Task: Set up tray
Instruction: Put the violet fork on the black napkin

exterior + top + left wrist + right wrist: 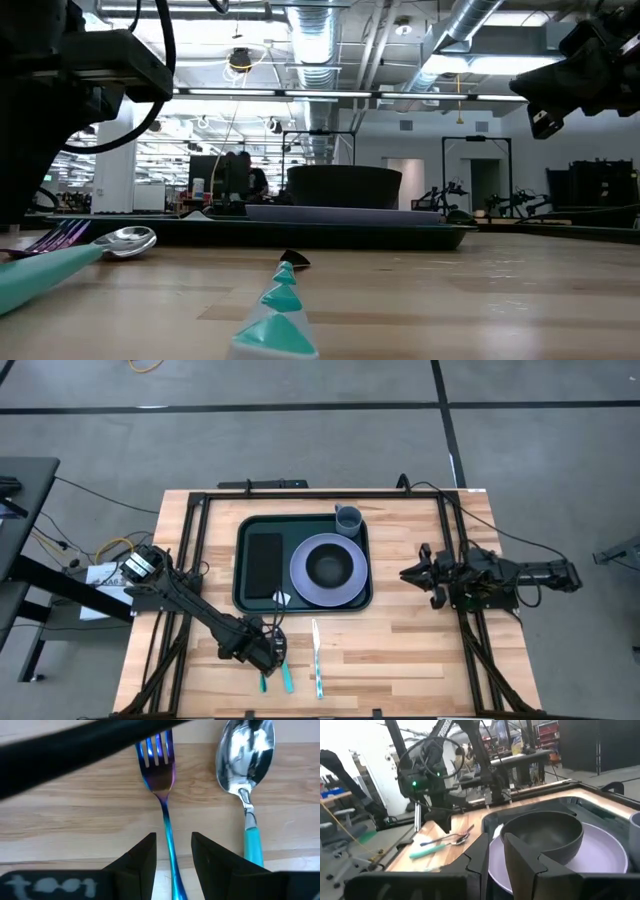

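Two fingers straddle the fork (165, 795), not yet closed.
Left hand (172, 851) is open over its handle; the tray (240, 560) sits mid-bench. A shallow pinch could skid it into the spoon (246, 765).

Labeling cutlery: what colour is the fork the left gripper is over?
Iridescent blue-purple fork, between the left gripper's open fingers; clearest in the left wrist view.
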### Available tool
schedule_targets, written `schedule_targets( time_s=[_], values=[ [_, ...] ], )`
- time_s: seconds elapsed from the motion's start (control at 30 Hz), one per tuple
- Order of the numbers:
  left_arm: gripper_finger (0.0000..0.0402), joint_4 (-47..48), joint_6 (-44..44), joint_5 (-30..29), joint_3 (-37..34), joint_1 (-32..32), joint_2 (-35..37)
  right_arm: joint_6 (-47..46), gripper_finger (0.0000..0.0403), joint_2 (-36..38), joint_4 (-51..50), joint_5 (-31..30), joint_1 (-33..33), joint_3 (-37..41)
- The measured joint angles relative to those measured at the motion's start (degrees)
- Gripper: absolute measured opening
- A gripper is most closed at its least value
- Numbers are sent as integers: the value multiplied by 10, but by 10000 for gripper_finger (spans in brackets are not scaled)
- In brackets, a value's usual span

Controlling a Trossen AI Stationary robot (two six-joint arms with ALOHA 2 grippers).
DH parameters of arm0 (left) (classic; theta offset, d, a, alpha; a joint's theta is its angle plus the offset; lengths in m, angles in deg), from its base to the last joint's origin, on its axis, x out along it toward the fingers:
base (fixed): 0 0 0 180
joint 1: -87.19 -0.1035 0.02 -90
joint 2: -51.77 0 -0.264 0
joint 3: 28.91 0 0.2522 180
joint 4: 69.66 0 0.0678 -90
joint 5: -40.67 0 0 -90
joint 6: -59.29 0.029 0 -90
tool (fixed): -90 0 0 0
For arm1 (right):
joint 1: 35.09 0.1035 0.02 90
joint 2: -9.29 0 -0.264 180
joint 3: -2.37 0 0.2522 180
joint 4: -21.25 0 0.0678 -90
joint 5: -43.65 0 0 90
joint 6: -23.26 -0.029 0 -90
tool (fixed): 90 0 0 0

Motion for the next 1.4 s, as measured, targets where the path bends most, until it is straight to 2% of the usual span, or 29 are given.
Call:
schedule_targets(
  time_s=[0.1, 0.3, 0.53, 0.73, 1.1, 1.27, 1.4],
  values=[
    [109, 0, -2, 1, 0, 0, 0, 12, 53, -23, -22, 6, 12, -9],
    [109, 0, -2, 15, 0, 0, 0, 14, 53, -87, -90, 67, 39, -33],
    [109, 2, -4, 22, 0, 0, 0, 20, 53, -134, -90, 73, 64, -35],
    [109, 4, -12, 38, 0, 6, 0, 29, 53, -135, -88, 75, 73, -35],
    [109, 0, -24, 1, 1, 2, -3, 30, 53, -135, -85, 75, 73, -35],
    [109, -50, 4, 35, 1, -4, -43, 31, 53, -135, -85, 74, 73, -35],
    [109, -52, 8, 53, 7, -5, -60, 30, 53, -135, -85, 74, 73, -35]
  ],
)
